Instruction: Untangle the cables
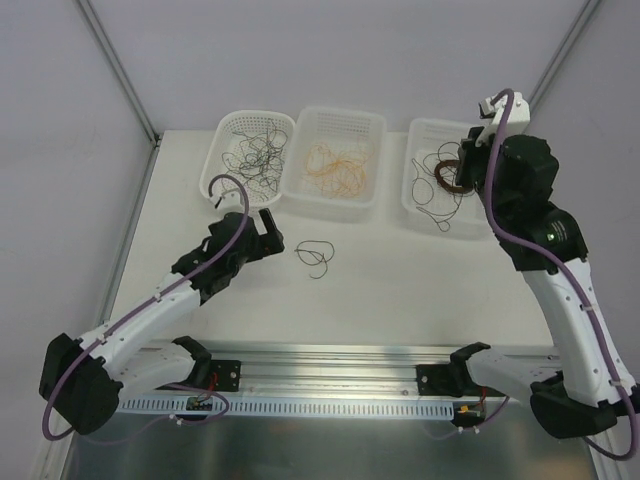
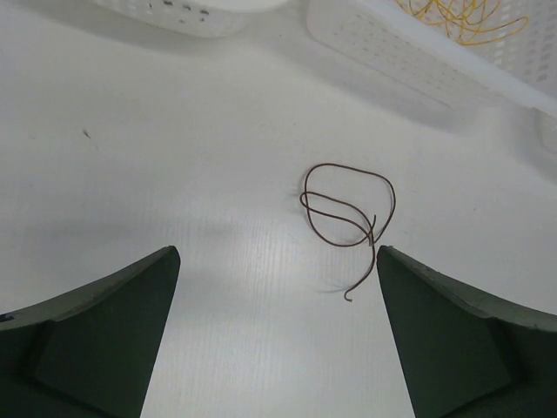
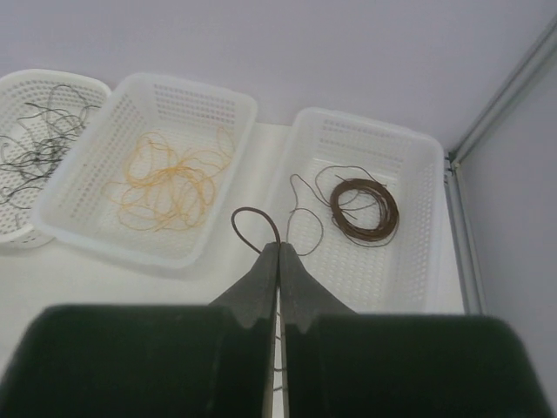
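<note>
Cables (image 1: 335, 168) lie sorted in three white baskets (image 1: 345, 205) at the far side of the bench (image 1: 400, 290): black in the left, orange-yellow in the middle, brown in the right beside a wound ring (image 3: 365, 209). One loose brown loop (image 2: 348, 209) rests on the bench just ahead of the left pincer (image 2: 277, 254), whose fingers stand wide apart, touching nothing. The right pincer (image 3: 278, 248), above the right basket, is clamped on a thin brown strand (image 3: 252, 210).

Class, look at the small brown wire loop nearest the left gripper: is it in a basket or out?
Out. The brown wire loop lies on the table in front of the middle basket, touching no basket.
</note>
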You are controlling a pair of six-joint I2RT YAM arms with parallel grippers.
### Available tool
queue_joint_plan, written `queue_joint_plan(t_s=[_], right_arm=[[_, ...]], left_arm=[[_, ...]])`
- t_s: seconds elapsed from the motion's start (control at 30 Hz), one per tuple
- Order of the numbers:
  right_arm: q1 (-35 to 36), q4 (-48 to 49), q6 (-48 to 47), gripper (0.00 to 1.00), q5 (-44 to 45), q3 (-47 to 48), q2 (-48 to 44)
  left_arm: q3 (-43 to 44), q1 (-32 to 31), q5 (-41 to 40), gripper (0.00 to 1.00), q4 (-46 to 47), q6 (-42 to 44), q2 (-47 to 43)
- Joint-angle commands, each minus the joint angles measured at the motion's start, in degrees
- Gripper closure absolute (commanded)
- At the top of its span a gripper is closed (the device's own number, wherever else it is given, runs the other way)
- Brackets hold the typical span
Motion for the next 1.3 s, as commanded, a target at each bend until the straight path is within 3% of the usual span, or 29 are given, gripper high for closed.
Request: queue_joint_plan(t_s=[0.0, 0.17, 0.4, 0.5, 0.53, 0.63, 0.7, 0.9, 1.27], right_arm=[[-6.64, 3.87, -1.7, 1.0, -3.62, 4.07, 4.24], [-14.55, 7.47, -1.35, 0.99, -7.31, 8.64, 12.6], [-20.98, 8.97, 0.84, 0.97, -9.16, 11.29, 26.4], [-22.3, 8.09, 3.3, 0.71, -8.72, 9.62, 31.15], [-22.56, 6.96, 3.92, 0.58, -8.37, 9.27, 31.94], [-22.39, 6.42, 5.33, 0.39, -10.55, 6.29, 32.75], [-22.04, 7.03, 5.42, 0.34, -12.84, 2.87, 31.43], [-17.13, 4.92, 6.39, 0.24, -21.0, -3.29, 28.53], [4.84, 10.1, 7.09, 0.21, -26.38, -13.58, 28.6]], left_arm=[[7.34, 3.33, 7.78, 0.01, -11.24, 10.96, -2.31], [17.45, 6.93, 12.28, 0.01, -24.06, 18.19, -1.78], [18.08, 9.4, 14.05, 0.01, -25.41, 23.12, -1.09], [15.01, 9.84, 15.54, 0.01, -23.75, 22.25, 0.32], [14.83, 10.28, 16.93, 0.01, -23.74, 22.15, 0.85], [14.47, 11.51, 17.39, 0.01, -23.65, 22.5, 0.24], [14.21, 12.39, 14.68, 0.01, -23.65, 23.81, -0.38], [12.19, 14.5, 12.64, 0.01, -22.86, 24.79, -2.66], [11.66, 14.77, 9.66, 0.01, -22.68, 25.05, -3.19]])
